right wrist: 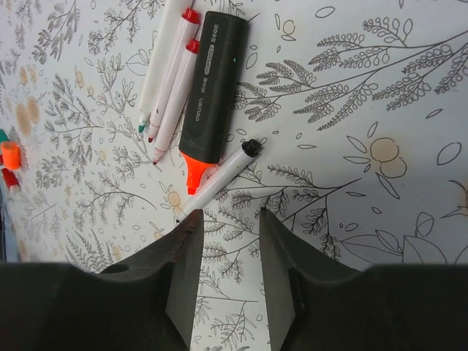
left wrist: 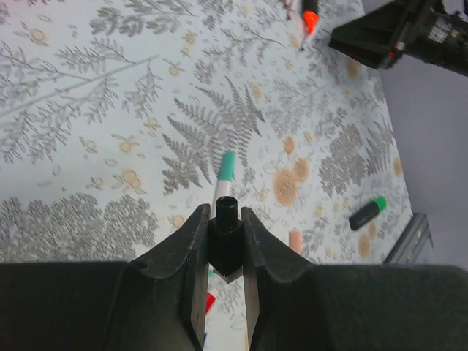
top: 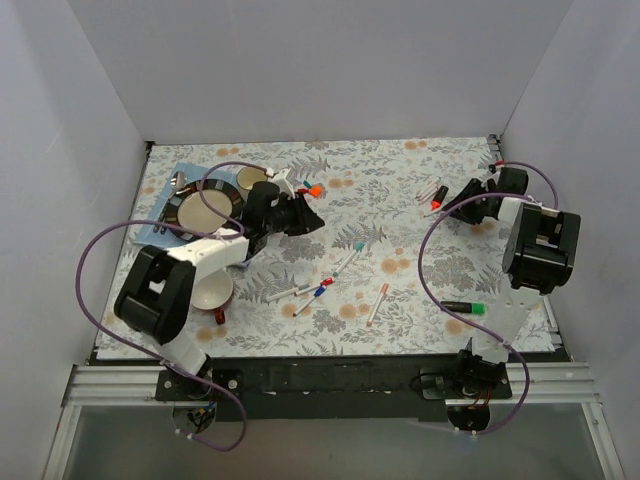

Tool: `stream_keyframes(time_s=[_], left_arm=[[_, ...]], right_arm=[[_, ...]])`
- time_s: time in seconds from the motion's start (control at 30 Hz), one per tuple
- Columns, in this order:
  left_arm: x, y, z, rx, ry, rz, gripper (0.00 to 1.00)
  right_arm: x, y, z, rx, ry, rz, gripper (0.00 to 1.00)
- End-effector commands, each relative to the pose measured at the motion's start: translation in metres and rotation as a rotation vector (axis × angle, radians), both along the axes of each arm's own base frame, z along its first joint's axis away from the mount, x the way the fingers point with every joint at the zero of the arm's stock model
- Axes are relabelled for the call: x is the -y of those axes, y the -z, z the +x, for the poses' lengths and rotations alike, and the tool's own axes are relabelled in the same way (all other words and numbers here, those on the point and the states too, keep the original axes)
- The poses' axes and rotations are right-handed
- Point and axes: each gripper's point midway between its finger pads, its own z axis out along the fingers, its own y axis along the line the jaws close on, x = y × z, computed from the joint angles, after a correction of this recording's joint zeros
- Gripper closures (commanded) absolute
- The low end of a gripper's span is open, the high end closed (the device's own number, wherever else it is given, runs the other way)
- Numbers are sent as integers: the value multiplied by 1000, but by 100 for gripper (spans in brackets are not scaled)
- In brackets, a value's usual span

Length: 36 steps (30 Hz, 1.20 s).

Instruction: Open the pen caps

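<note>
My left gripper (left wrist: 223,211) (top: 306,217) is shut on a small black cap (left wrist: 225,238), held above the table over a teal-capped white pen (left wrist: 227,167) (top: 350,256). My right gripper (right wrist: 229,213) (top: 458,200) hangs open with nothing between its fingers, just short of a white pen with a black end (right wrist: 220,178). Beside that pen lie an uncapped black highlighter with an orange tip (right wrist: 210,88) and uncapped thin white pens (right wrist: 174,80). An orange cap (right wrist: 10,155) (top: 316,189) and a red cap (right wrist: 9,180) lie loose. A green-capped black marker (top: 465,307) (left wrist: 368,213) lies near the right arm.
Several capped pens (top: 305,293) and a pink-capped pen (top: 378,303) lie mid-table. Stacked plates (top: 205,210) on a blue mat and a white bowl (top: 212,291) stand at the left. White walls close in the floral tablecloth (top: 400,170) on three sides.
</note>
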Motion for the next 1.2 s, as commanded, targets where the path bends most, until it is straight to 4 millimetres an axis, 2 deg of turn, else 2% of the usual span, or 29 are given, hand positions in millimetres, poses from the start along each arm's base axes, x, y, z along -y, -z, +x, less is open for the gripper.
stream_keyframes(time_s=[0.0,0.07,0.1,0.17,0.2,0.33,0.53,0.57,0.67,0.8,0.93,1.0,1.13,1.17], left_arm=[[-3,13,51,13,-85,129,100],[-9,25,69,15,-133,204,100],[-12,34,75,7,-140,253,100],[-18,47,96,5,-182,334,100],[-22,56,99,-6,-187,382,100],[-31,75,128,10,-243,502,98],[-41,94,152,3,-293,615,94],[-40,96,158,1,-296,625,90],[-39,95,165,9,-307,633,81],[-33,88,175,25,-311,622,73],[-31,78,178,36,-312,613,63],[-31,72,177,41,-308,604,61],[-23,45,169,62,-272,550,52],[-18,26,164,82,-249,509,50]], right_arm=[[-1,-30,1,74,-36,71,56],[-6,-33,-9,95,-74,83,56],[-13,-47,-10,149,-124,102,56],[-18,-57,-15,202,-174,120,56],[-26,-64,-23,224,-207,149,55],[-36,-84,-31,295,-255,185,54],[-45,-87,-43,299,-287,224,53],[-47,-90,-45,306,-297,230,53],[-50,-92,-51,318,-314,237,53],[-55,-96,-60,341,-344,237,53],[-66,-97,-70,361,-397,228,52],[-71,-98,-76,360,-427,224,52],[-93,-100,-90,388,-535,200,52],[-98,-101,-94,401,-568,184,52]])
